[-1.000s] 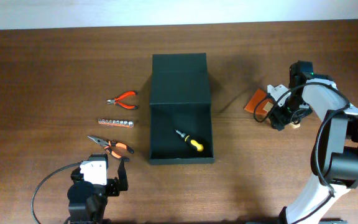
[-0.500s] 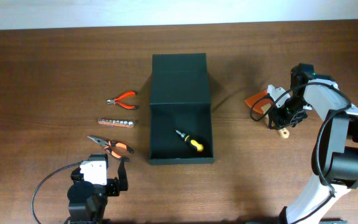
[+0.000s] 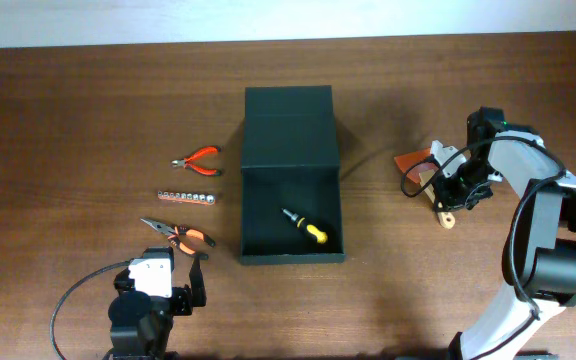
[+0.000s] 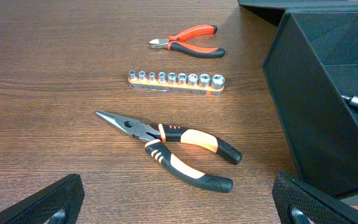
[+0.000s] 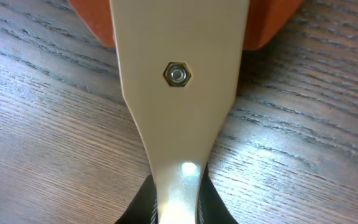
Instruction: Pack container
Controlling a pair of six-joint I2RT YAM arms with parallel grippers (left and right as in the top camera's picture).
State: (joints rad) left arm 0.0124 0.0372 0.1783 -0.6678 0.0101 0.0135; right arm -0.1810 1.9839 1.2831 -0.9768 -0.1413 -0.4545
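The container (image 3: 293, 258) is a dark open box in the middle of the table, and its flap lid (image 3: 290, 125) lies flat behind it. A yellow-handled screwdriver (image 3: 305, 228) lies inside. To its right, my right gripper (image 3: 455, 188) is shut on the narrow neck of a scraper (image 3: 413, 162) that has an orange blade. The scraper's cream handle (image 5: 179, 37) fills the right wrist view, pinched between the right gripper's (image 5: 179, 202) dark jaws. My left gripper (image 4: 179, 211) stands wide open just short of the long-nose pliers (image 4: 179, 149), holding nothing.
Left of the box lie red cutters (image 3: 199, 159), a rail of sockets (image 3: 188, 197) and orange-and-black long-nose pliers (image 3: 178, 236). In the left wrist view the box's side wall (image 4: 309, 112) rises at the right. The right arm (image 3: 548, 230) curves along the table's right side.
My right gripper has closed on the scraper's handle, and the handle end has swung down and to the left. The left arm has not moved.
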